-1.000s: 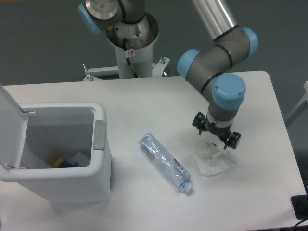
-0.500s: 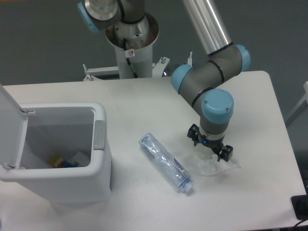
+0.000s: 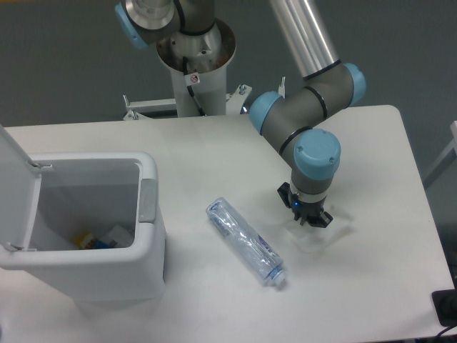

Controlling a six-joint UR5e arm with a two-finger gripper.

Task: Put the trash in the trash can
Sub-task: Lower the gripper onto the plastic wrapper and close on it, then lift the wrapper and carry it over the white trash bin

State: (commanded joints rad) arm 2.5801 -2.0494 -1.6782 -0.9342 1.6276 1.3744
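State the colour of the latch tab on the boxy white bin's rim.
Grey, on the boxy white plastic bin; the latch tab shows in the fixed camera view.

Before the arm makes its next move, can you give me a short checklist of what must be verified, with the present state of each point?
1. Claw is over the wrapper: ok, it is low on the wrapper's upper left part.
2. Claw has closed on the wrapper: cannot tell, the wrist hides the fingertips.
3. Trash can lid is open: ok, the lid stands up at the left and the opening is free.
4. Room inside the can: ok, only a few small items lie at the bottom.
5. Bottle is out of the claw's way: ok, it lies apart, to the left of the wrapper.
6. Bottle is in the can: not ok, it lies on the table.
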